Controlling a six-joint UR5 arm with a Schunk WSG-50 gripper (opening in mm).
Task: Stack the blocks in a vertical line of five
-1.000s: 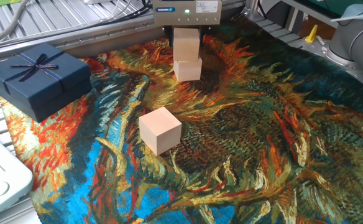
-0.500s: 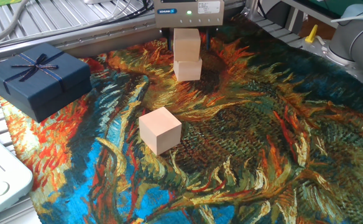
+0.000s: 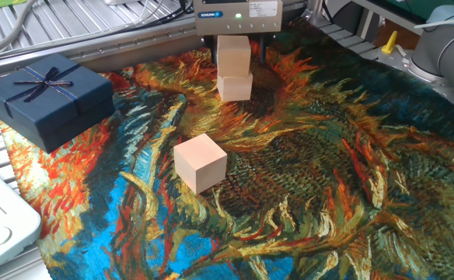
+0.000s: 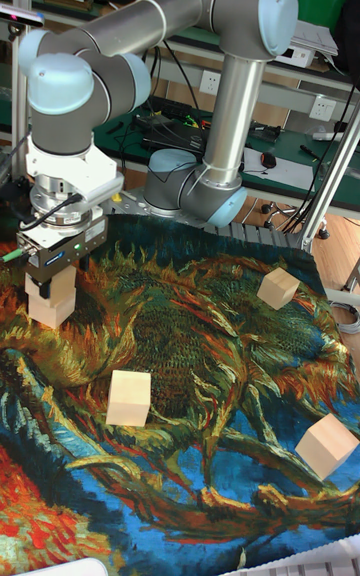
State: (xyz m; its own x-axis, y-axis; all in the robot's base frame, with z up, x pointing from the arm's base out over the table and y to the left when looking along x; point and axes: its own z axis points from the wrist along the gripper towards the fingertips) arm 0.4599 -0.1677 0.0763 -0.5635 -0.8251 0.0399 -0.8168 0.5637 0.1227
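Two blocks stacked at the far edge of the painted cloth [image 3: 305, 179].
Upper block [image 3: 233, 55] resting on lower block [image 3: 235, 86], flanked by gripper [image 3: 234, 48] fingers; clamped or just released, cannot tell. Nearer than the stack: loose block [image 3: 200, 162]. Left of it: blue gift box [image 3: 47, 97].

fixed: low, close, facing arm | tall: off to one side, farther | shared: cloth [image 3: 305, 179]

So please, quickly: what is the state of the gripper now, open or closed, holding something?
Gripper: its jaws sit around the upper block on the lower block; whether they clamp it cannot be told.
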